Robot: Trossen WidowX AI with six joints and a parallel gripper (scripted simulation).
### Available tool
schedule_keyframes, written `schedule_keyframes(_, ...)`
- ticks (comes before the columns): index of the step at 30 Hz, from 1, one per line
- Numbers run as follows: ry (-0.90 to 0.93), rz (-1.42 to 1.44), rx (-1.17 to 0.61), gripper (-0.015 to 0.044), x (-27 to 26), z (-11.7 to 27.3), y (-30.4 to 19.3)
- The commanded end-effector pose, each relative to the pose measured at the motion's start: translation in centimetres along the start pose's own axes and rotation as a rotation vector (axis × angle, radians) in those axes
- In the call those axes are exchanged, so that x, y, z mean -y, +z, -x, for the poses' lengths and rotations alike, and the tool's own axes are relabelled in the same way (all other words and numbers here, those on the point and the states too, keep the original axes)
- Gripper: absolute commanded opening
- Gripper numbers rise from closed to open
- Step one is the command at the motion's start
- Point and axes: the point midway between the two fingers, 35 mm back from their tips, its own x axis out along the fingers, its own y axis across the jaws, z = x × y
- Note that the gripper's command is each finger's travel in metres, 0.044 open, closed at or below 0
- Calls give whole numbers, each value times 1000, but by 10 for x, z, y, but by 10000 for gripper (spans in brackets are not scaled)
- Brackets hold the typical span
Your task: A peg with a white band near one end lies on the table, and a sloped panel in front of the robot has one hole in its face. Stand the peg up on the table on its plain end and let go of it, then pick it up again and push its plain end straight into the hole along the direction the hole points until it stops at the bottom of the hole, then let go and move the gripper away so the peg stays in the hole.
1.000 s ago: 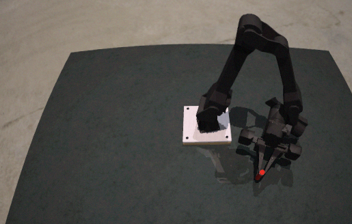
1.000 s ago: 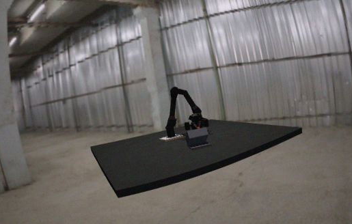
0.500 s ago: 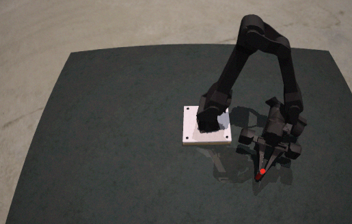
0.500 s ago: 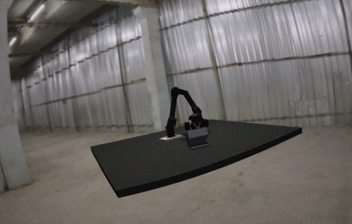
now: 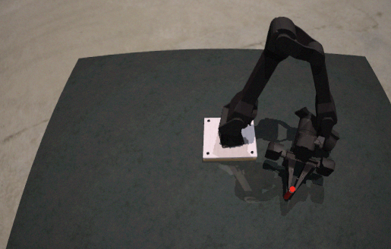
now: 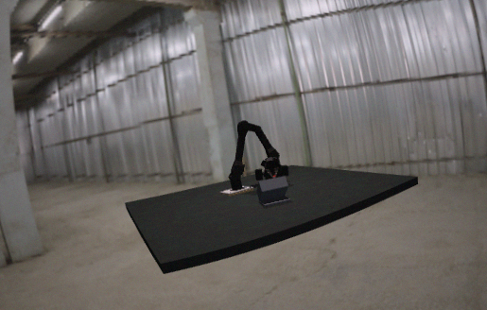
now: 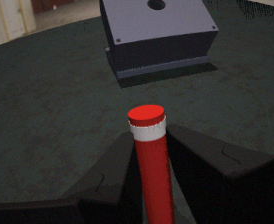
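Note:
The red peg (image 5: 287,195) (image 7: 155,175) is between the fingertips of my gripper (image 5: 292,188) (image 7: 149,139), which is shut on it. Its white-banded end points up, and it looks near upright with a slight lean in the wrist view. Its plain end is hidden in the wrist view, and I cannot tell whether it touches the table (image 5: 126,133) (image 6: 195,222) (image 7: 48,100). The grey sloped panel (image 6: 272,190) (image 7: 158,25) stands beyond the peg, apart from it, with the dark hole (image 7: 156,4) in its face at the top edge of the wrist view. The top view does not show the panel.
The white base plate (image 5: 210,140) under the arm is left of the gripper in the top view. The panel has a low foot (image 7: 163,67) along its near side. The table's far edge curves behind the panel in the wrist view.

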Motion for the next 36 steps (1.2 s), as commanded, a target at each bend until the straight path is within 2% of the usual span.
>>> schedule_keyframes(1,0,0,-1,50,0,1,-2)
schedule_keyframes(36,22,24,37,50,0,7,-4)
